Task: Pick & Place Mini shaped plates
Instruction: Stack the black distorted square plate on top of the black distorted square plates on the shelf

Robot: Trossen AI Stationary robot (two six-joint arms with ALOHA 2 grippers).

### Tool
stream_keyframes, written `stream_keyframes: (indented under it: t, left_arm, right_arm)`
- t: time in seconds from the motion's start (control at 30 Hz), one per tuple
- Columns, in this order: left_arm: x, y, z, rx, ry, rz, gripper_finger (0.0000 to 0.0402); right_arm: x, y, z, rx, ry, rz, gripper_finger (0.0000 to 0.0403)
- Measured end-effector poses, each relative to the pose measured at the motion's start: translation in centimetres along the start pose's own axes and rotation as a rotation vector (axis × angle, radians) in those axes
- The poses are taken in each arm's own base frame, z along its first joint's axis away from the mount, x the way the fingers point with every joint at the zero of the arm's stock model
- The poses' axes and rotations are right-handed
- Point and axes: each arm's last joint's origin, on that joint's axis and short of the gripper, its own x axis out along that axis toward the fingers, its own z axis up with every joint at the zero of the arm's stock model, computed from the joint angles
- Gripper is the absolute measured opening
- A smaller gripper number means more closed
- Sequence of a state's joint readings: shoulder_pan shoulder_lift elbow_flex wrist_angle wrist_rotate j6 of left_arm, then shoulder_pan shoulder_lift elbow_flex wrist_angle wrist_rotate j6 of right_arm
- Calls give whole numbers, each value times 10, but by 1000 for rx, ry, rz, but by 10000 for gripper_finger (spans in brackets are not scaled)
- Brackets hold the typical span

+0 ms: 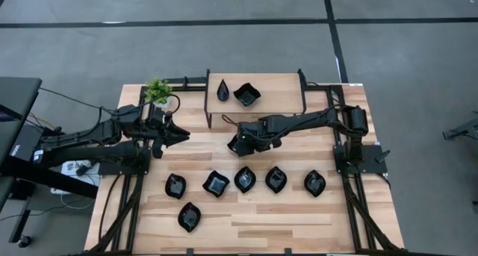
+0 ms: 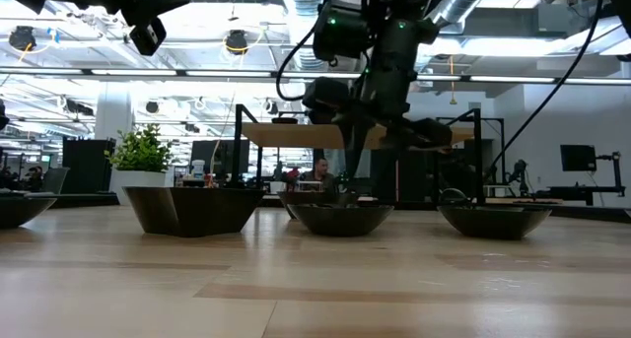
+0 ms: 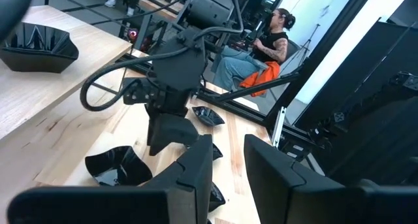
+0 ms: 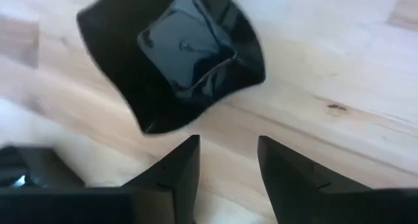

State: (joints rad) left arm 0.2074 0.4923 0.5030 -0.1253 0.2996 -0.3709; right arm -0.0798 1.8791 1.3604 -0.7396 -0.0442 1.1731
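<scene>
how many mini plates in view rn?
9 visible: two on the shelf, five in a row, one nearer the front edge, one partly under the right gripper.

A light wooden bench carries a raised wooden shelf holding two black plates. On the bench itself lie seven more black dishes and a small potted plant.

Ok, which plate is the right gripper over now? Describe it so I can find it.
Start from the raised wooden shelf at the table's far edge. Just in front of it, the right gripper hangs open over a wavy-edged square plate lying on the tabletop. Unlike the row of five plates nearer the front, it sits alone, directly beneath that gripper.
</scene>
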Motion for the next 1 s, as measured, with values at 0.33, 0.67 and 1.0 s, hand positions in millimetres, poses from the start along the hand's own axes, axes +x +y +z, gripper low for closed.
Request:
stream_keyframes:
  t: [0.33,0.67,1.0]
  left_arm:
    - [0,0,1,2,-6,-3,90]
    - [0,-1,1,34,-13,-6,90]
    - [0,-1,2,37,-13,-25,90]
  right_arm:
    - [5,12,-8,131,-152,35,144]
    - [28,17,-20,191,-167,11,135]
    - [28,19,-18,219,-210,24,114]
